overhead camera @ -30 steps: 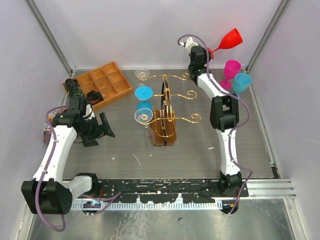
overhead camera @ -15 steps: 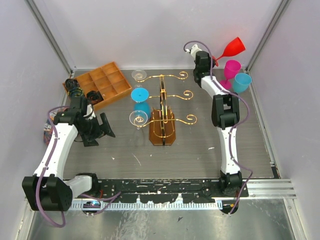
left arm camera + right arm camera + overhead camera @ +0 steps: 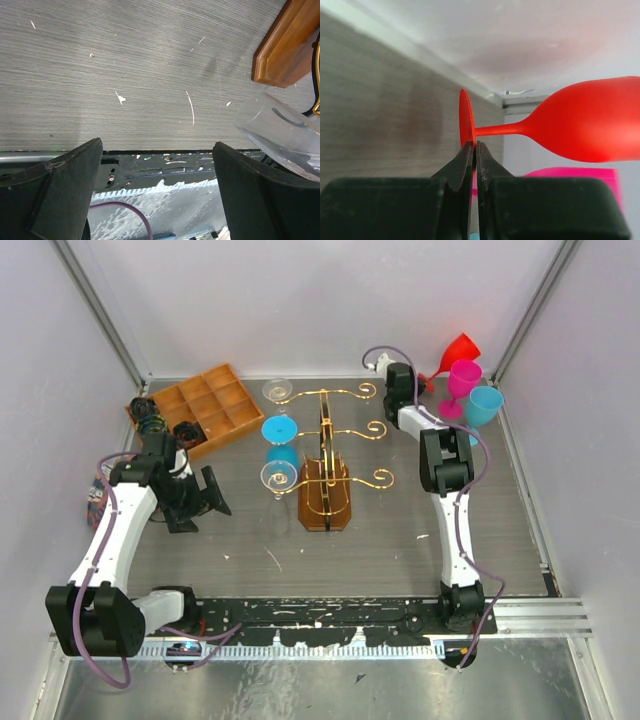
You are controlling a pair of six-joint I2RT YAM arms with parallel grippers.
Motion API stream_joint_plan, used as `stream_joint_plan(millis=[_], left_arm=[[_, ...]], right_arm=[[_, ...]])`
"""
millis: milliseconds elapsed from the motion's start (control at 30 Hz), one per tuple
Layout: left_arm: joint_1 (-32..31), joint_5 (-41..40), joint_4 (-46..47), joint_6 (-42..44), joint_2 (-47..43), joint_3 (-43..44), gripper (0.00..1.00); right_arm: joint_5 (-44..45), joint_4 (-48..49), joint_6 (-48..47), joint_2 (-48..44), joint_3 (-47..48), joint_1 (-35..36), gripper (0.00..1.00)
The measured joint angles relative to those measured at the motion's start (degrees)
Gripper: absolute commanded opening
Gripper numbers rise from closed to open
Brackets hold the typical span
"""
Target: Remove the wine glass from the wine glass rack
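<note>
Pinching the rim of the red glass's (image 3: 590, 120) round foot, the right gripper (image 3: 474, 150) has its fingers closed down to a thin slit with the foot's edge between them. That glass is roughly upright in the air, foot down, bowl up. In the overhead view it is clear of the rack (image 3: 325, 455) and well to its right, with its bowl above and just behind a pink glass (image 3: 463, 377). A light-blue glass (image 3: 484, 403) stands upright on the table (image 3: 380, 540) just beside the pink one, nearer the right wall.

The rack stands upright mid-table on its brown base, gold scroll arms reaching to both sides. Three glasses hang on its left arms: a clear one (image 3: 278, 390) farthest back, a blue one (image 3: 281, 430) in the middle, and another clear one (image 3: 277, 477) nearest. The right arms carry nothing.

The left gripper (image 3: 157, 190) sits low over the table, left of the rack, with its fingers spread wide and nothing between them. Its wrist view shows scratched grey table, a corner of the rack's base and the nearest clear glass at the right edge. An orange tray (image 3: 205, 410) with compartments lies at the far left.
</note>
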Motion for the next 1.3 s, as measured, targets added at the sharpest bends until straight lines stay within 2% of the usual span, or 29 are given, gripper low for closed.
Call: stream_joint_plan(millis=[200, 800, 833, 867, 933, 1100, 1167, 1300], left_arm=[[0.0, 0.5, 0.2, 0.0, 0.0, -0.2, 0.98], [0.0, 2.8, 2.2, -0.5, -0.4, -1.2, 0.98], [0.0, 2.8, 2.2, -0.6, -0.6, -1.2, 0.98], [0.0, 2.8, 2.2, -0.6, -0.9, -1.2, 0.98], [0.0, 2.8, 2.2, -0.6, -1.3, -1.2, 0.98], [0.0, 2.8, 2.2, -0.6, -1.6, -1.2, 0.98], [0.0, 2.8, 2.2, -0.6, -1.7, -1.4, 0.98], [0.0, 2.8, 2.2, -0.7, -1.7, -1.8, 0.98]], right_arm=[[1.0, 0.4, -2.2, 1.2, -5.3, 0.2, 0.01], [5.8, 3.1, -7.1, 2.3, -7.8, 5.7, 0.01], [6.1, 3.1, -7.3, 2.5, -7.8, 6.2, 0.03], [6.4, 3.0, -7.5, 2.7, -7.7, 6.7, 0.10], [6.8, 2.7, -7.7, 2.9, -7.6, 7.2, 0.29], [7.1, 1.0, -7.6, 3.5, -7.5, 7.9, 0.49], [7.1, 0.6, -7.2, 3.4, -7.0, 7.9, 0.53], [6.3, -1.9, -5.6, 2.7, -6.0, 7.9, 0.55]])
